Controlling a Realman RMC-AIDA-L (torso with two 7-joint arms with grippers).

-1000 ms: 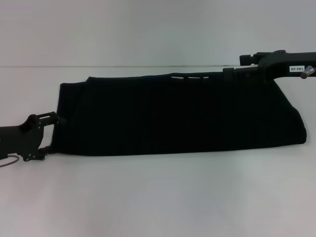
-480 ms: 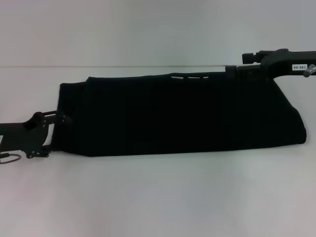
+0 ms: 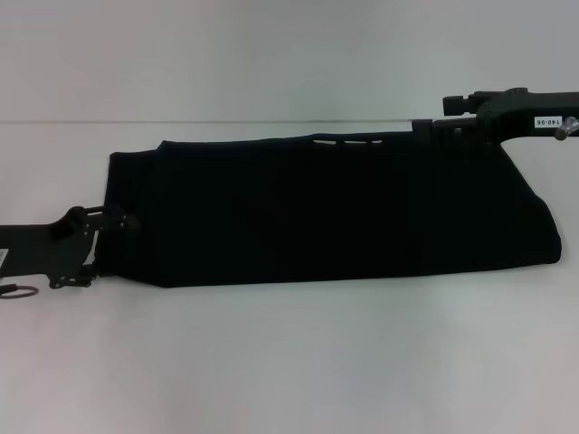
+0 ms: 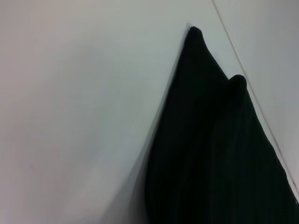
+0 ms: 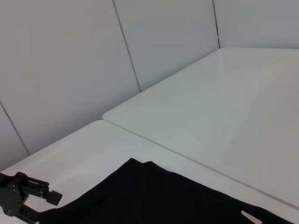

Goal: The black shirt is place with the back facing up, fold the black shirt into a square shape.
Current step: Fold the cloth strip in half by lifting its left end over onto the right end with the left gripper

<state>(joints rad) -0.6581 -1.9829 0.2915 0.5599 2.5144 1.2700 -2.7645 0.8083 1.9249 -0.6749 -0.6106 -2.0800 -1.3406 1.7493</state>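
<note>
The black shirt (image 3: 326, 212) lies on the white table as a long folded band running left to right. White marks (image 3: 348, 142) show along its far edge. My left gripper (image 3: 107, 246) is at the band's left end and open. Its upper finger (image 3: 120, 220) lies over the fabric and its lower finger sits by the near corner. My right gripper (image 3: 423, 132) hovers over the band's far edge, toward the right. The left wrist view shows two pointed corners of the shirt (image 4: 219, 154). The right wrist view shows the shirt (image 5: 154, 198) and, farther off, the left gripper (image 5: 28, 200).
The white table (image 3: 289, 362) has bare room in front of the shirt. A seam between two tabletops (image 5: 187, 154) runs behind the shirt, and a pale wall (image 3: 271, 54) stands beyond. A cable loop (image 3: 18, 291) hangs under my left arm.
My left gripper has moved right, onto the shirt's left end, and its upper finger now overlaps the fabric. The right arm has shifted slightly right. The shirt has not moved, except for its near left corner, pushed in slightly.
</note>
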